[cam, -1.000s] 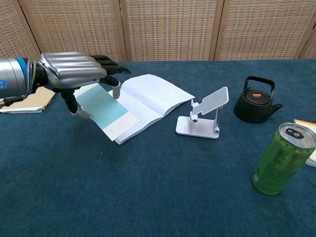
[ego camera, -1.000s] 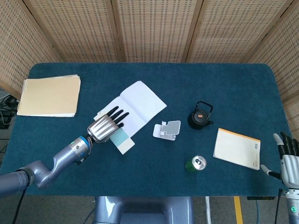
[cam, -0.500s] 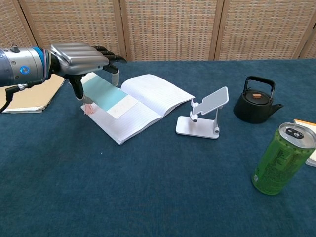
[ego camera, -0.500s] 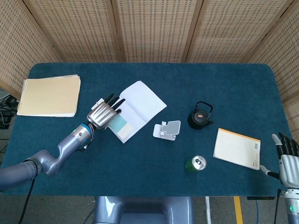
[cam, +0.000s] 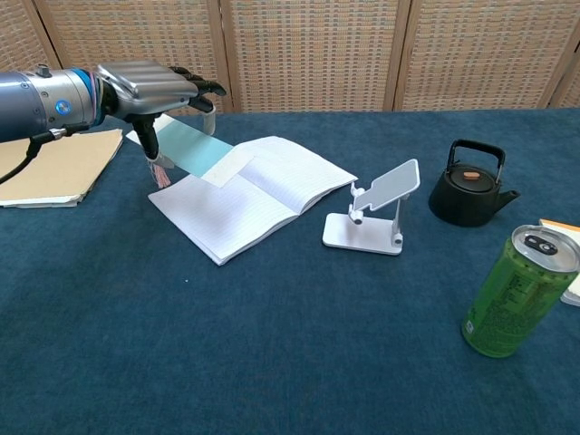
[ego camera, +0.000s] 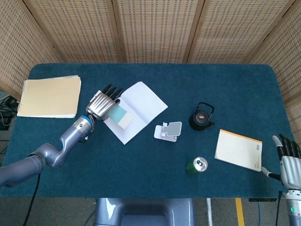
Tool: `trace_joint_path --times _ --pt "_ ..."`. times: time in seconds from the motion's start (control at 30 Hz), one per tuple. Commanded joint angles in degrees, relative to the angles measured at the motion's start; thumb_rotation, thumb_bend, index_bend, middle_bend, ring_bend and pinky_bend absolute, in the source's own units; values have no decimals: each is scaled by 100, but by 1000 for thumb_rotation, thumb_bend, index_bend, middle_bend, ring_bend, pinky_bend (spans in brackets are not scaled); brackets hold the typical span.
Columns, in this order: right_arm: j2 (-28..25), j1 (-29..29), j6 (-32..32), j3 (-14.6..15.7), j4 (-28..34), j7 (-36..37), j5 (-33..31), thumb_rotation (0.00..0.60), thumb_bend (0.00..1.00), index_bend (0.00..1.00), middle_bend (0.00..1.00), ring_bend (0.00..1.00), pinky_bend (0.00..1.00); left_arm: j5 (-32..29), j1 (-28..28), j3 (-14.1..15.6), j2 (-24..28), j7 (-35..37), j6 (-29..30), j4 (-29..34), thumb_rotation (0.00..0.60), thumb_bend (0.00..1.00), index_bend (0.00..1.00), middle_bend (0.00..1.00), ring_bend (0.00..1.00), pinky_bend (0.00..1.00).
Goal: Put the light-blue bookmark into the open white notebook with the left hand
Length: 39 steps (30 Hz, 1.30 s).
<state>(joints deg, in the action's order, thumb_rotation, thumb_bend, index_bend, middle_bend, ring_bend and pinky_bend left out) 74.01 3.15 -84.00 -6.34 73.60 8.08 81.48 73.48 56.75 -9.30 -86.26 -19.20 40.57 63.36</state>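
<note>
The open white notebook (ego camera: 135,111) (cam: 249,192) lies left of the table's middle. My left hand (ego camera: 102,102) (cam: 149,88) holds the light-blue bookmark (ego camera: 118,114) (cam: 201,152) by its near end, above the notebook's left page; the bookmark's pale far end reaches toward the spine. A small pink tassel (cam: 159,174) hangs below the hand. My right hand (ego camera: 288,162) shows only in the head view, at the table's near right corner, fingers spread and holding nothing.
A tan folder stack (ego camera: 50,96) (cam: 50,169) lies at the far left. A white phone stand (ego camera: 168,130) (cam: 376,213), a black teapot (ego camera: 201,117) (cam: 472,185), a green can (ego camera: 197,165) (cam: 517,291) and a yellow-edged notebook (ego camera: 238,149) sit to the right.
My left hand has carried the bookmark away from the notebook's near edge, back and left, so it now hangs over the left page near the spine. The right hand barely moved.
</note>
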Motion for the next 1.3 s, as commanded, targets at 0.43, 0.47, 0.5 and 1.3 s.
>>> trace_joint_path --times 0.43,0.47,0.5,1.3 --pt "33 14 104 -17 -96 38 -90 600 90 47 0 0 0 42 397 -73 -464 275 -202 -753 600 230 521 0 0 0" --pt "35 16 117 -18 -107 45 -100 600 90 47 0 0 0 62 415 -74 -471 284 -189 -798 600 230 522 0 0 0" --pt "38 17 129 -21 -116 61 -110 600 90 46 0 0 0 74 434 -78 -480 311 -181 -844 600 230 523 0 0 0" --pt "43 18 178 -26 -157 117 -141 600 90 46 0 0 0 -41 764 165 -1111 281 -812 -1226 600 229 521 0 0 0"
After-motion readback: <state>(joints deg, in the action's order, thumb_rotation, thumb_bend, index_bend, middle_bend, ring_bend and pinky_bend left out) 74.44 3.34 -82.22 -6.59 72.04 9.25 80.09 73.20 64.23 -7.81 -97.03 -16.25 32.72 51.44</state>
